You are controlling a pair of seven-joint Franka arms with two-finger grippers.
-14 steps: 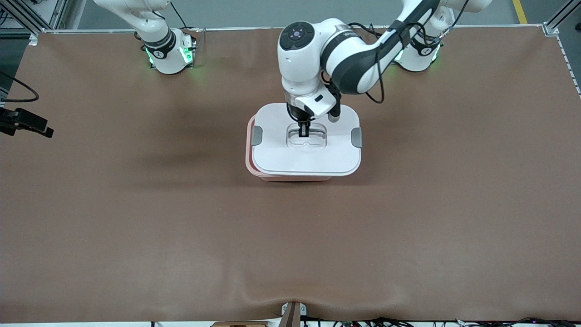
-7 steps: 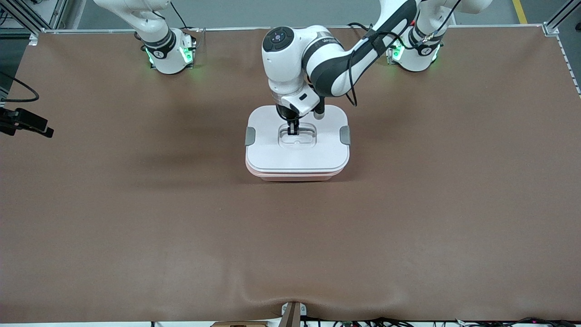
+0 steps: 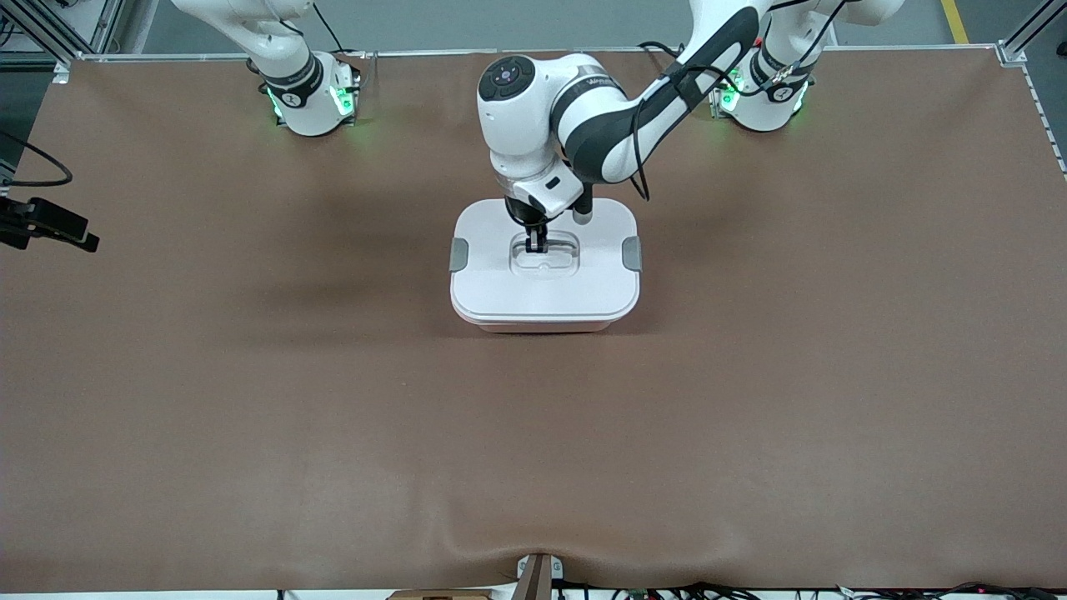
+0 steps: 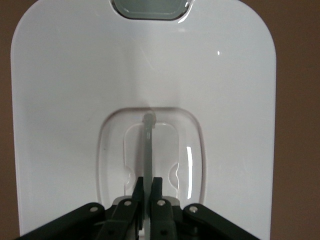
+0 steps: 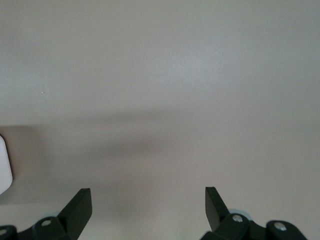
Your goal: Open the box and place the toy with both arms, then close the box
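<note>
Since the earlier frames, the lid [image 3: 546,279] has travelled toward the right arm's end of the bench [image 3: 250,375] and come down; it now sits squarely on the box [image 3: 546,323], whose pink wall shows only as a thin strip under the lid's edge nearest the front camera. Both grey side clips [image 3: 458,254] line up with the tub's ends.

The left pincer [image 3: 536,244] reaches straight down into the recessed top handle [image 4: 148,150] at the lid's centre. A central grip keeps the lid level, which probably explains this hold during seating. In the left wrist view, the fingers [image 4: 137,192] are pressed nearly together, pinching the thin upright handle bar between them.

The right arm waits, drawn back at its base. The right pincer [image 5: 148,205] is partly cut off at the left edge of the front view; its wrist view shows the fingers spread wide, holding nothing, facing a plain pale surface.

The toy is not visible in any view; judged from the seated lid, it is likely inside the box. Release of the handle appears to be the remaining step.
</note>
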